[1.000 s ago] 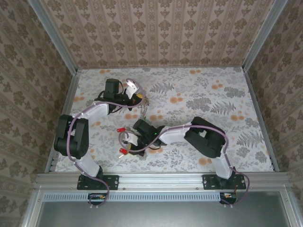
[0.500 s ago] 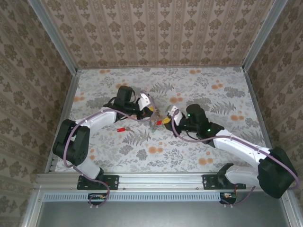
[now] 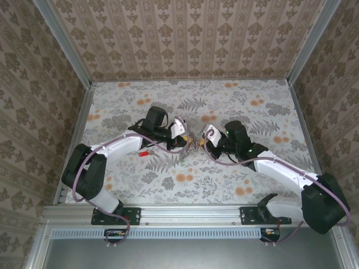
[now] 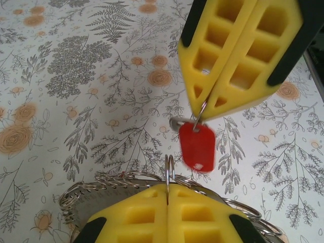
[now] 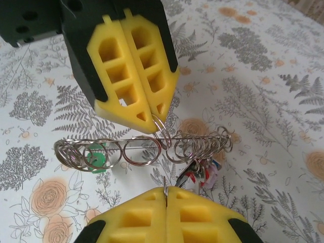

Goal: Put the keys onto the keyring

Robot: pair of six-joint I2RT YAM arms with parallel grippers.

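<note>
The keyring (image 5: 144, 147) is a loose string of thin wire loops, held up between the two arms over the middle of the flowered table (image 3: 252, 106). The left gripper (image 5: 154, 126) has its yellow fingers pressed together on one loop near the keyring's middle. Its own wrist camera shows that loop (image 4: 168, 172) standing upright out of the closed fingertips. The right gripper (image 4: 202, 109) faces it from the other side of the keyring, with its jaws also closed. It pinches the small wire ring of a red key (image 4: 197, 147), which dangles just beside the keyring, though contact between the two cannot be judged.

A green key (image 5: 96, 158) hangs among the loops at the keyring's far left end in the right wrist view. A small bunch of red and blue heads (image 5: 200, 174) sits under its other end (too tangled to separate). A second red key (image 3: 143, 152) lies flat on the table, well apart from the keyring, on the left arm's side.
</note>
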